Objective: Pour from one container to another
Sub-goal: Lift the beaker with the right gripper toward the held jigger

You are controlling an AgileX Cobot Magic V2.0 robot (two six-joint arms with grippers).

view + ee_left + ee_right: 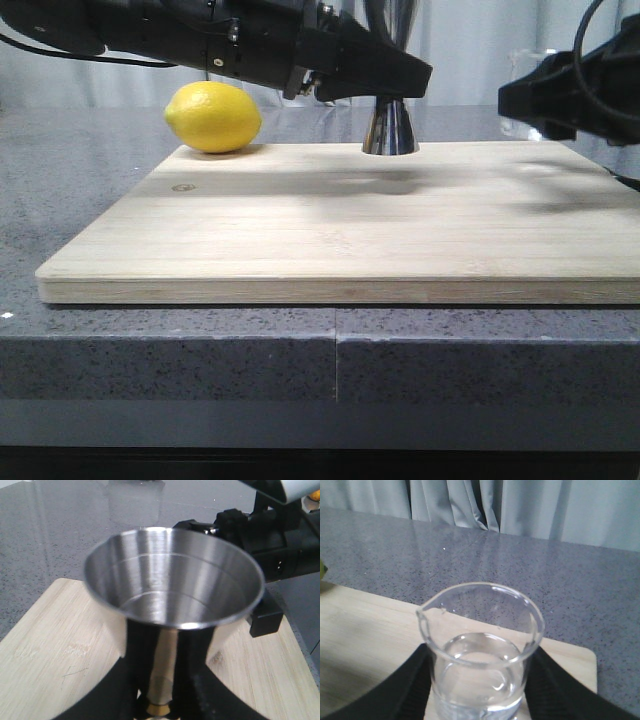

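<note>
**Two robot arms each hold a vessel over a wooden board**

Nearest the camera, a pale rectangular wooden cutting board (330,235) lies flat on a speckled grey stone counter (170,365).

At the far edge of the board is held a tall shiny steel hourglass-shaped jigger (390,125), upright, its base clear above the wood. The black left gripper (392,78) is closed around its narrow gold-coloured waist; the left wrist view shows a dark finger on each side of the stem and the open upper cup facing the camera.

To the left, a bright yellow oval lemon (213,117) rests at the board's far left corner, well apart from the jigger.

At the far right, the black right gripper (479,680) clasps a small clear glass beaker (481,647) with a pouring lip, upright, holding clear liquid low in its bottom, above the board's far right corner.

Behind everything hangs a pale grey curtain (530,505).
</note>
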